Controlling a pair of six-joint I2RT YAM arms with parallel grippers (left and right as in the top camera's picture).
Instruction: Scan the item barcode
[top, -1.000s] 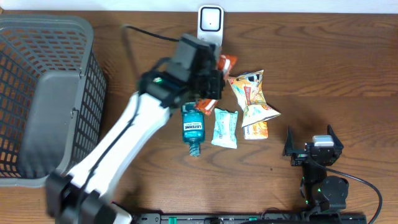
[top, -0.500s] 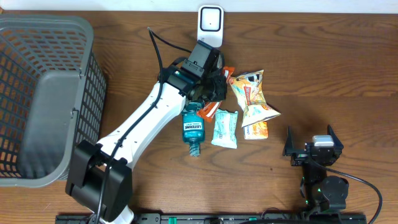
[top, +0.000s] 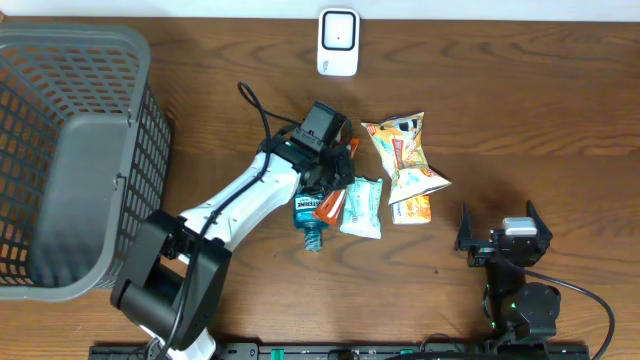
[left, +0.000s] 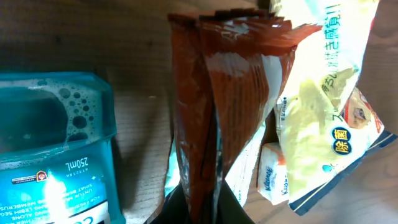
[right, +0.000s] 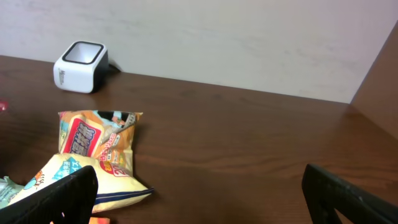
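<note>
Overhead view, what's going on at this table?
The left gripper is shut on an orange snack packet, holding it beside the Listerine bottle and a yellow bag, short of the white barcode scanner at the far edge. The right gripper sits open near the front, holding nothing.

Wooden table (top: 560, 120), grey basket (top: 150, 140), scanner (top: 338, 42), mouthwash bottle (top: 310, 215), snack packets (top: 403, 150)

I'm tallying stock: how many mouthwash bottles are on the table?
1. The blue mouthwash bottle lies flat, partly under the left arm, left of the pale bar wrapper, beside the orange packet held in the left pincer. The arm may hide others.
</note>
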